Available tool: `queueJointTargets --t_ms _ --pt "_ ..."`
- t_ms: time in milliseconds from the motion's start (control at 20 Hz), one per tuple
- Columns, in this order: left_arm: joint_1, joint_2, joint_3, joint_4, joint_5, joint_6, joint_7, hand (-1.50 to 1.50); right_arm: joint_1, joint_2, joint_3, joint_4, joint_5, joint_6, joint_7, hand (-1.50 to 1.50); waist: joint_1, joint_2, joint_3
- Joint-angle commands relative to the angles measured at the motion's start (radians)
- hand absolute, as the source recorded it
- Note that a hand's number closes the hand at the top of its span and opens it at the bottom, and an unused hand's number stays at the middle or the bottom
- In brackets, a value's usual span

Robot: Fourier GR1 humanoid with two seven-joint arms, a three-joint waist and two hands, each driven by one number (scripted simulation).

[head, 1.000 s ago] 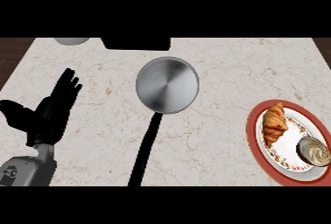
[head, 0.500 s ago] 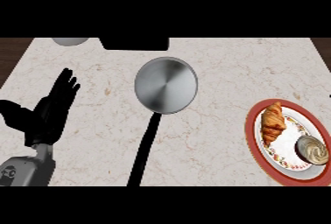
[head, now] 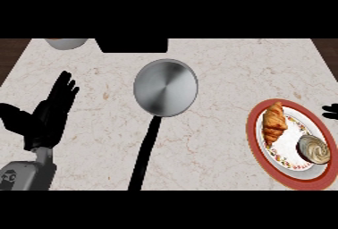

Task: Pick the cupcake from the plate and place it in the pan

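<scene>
Not started: cupcake (head: 314,149) on plate (head: 255,142), just below right hand (head: 331,110), fingers unclear. Pan (head: 166,87) bare. Left hand (head: 48,115) open, resting.

We saw a marble counter (head: 218,76) carrying a pan (head: 166,87), a red-rimmed plate (head: 259,147), and a bowl (head: 66,43) at the far edge.

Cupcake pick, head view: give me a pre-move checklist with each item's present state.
1. Cupcake sits on the plate, unobstructed: ok.
2. Croissant apart from the cupcake: ok.
3. Pan bowl holds nothing: ok.
4. Right hand near the plate: only a dark tip shows at the right edge, finger state cannot tell.
5. Left hand open, resting at the left, away from the pan: ok.
</scene>
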Motion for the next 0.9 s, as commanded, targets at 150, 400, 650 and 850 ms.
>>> queueJointTargets --t_ms 150,400,650,850 --pt "0.021 -0.045 -0.009 -0.033 -0.042 0.015 0.013 0.00 0.112 0.041 -0.061 -0.161 0.094 -0.039 0.111 -1.50 -0.009 -0.002 0.000" --pt "0.065 -0.042 -0.001 -0.117 -0.059 0.003 0.064 0.00 0.118 0.129 -0.098 -0.174 0.114 0.012 0.103 -1.50 0.003 0.000 0.000" --pt "0.034 -0.039 0.043 -0.024 -0.061 -0.047 0.010 0.00 0.129 0.201 -0.054 -0.178 0.234 0.030 0.178 -1.50 0.004 0.002 0.000" --pt "0.032 -0.080 0.034 -0.044 -0.085 -0.033 0.027 0.00 0.088 0.266 -0.085 -0.230 0.272 0.105 0.257 -1.50 0.005 0.001 0.000"
